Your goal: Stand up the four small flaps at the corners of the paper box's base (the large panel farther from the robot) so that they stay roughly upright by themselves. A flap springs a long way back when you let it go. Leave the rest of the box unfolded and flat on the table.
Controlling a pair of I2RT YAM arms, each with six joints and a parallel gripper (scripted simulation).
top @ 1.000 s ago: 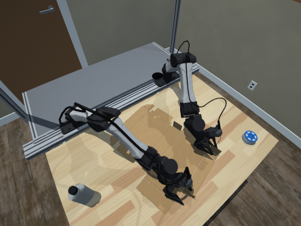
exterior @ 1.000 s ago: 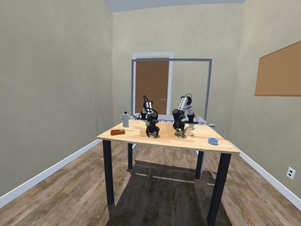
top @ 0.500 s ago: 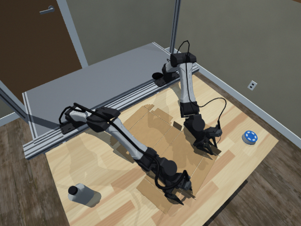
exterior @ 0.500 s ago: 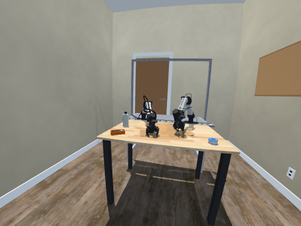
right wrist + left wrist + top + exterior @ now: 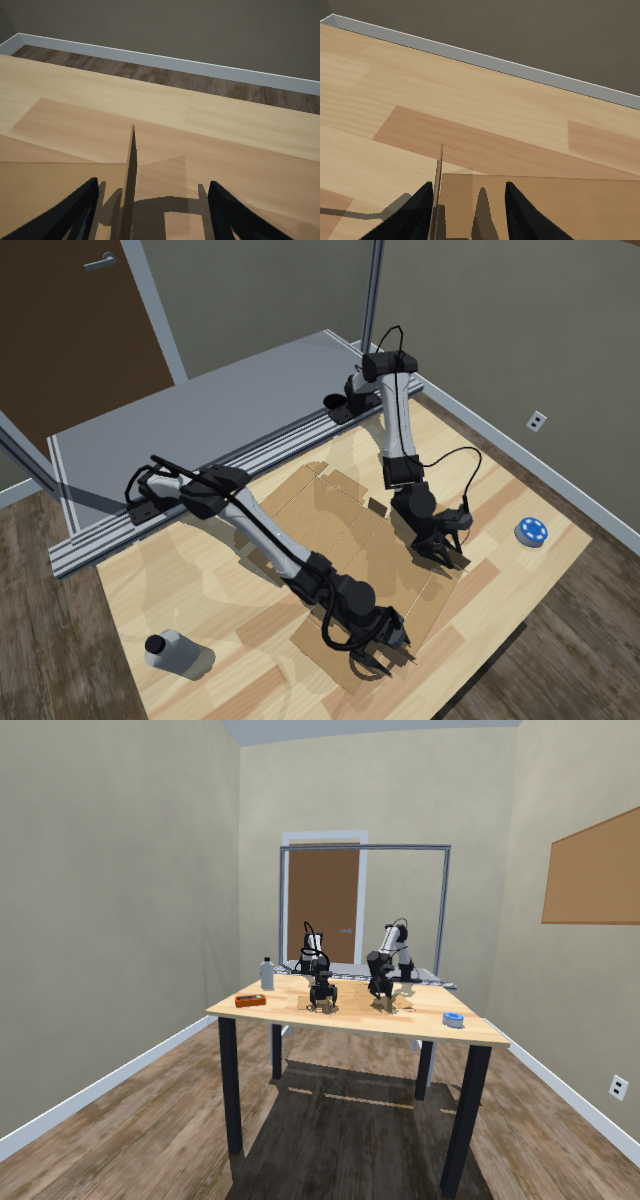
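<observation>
On the pale wooden table (image 5: 248,679) (image 5: 356,1024) (image 5: 470,105) (image 5: 165,105), at the flat tan cardboard box's (image 5: 336,544) (image 5: 356,991) (image 5: 560,205) (image 5: 50,200) far edge, the half-open black left gripper (image 5: 455,559) (image 5: 384,997) (image 5: 469,189) and wider-open black right gripper (image 5: 399,659) (image 5: 324,1005) (image 5: 154,186) each have one thin upright brown flap (image 5: 436,205) (image 5: 129,200) between their fingers, unclamped.
</observation>
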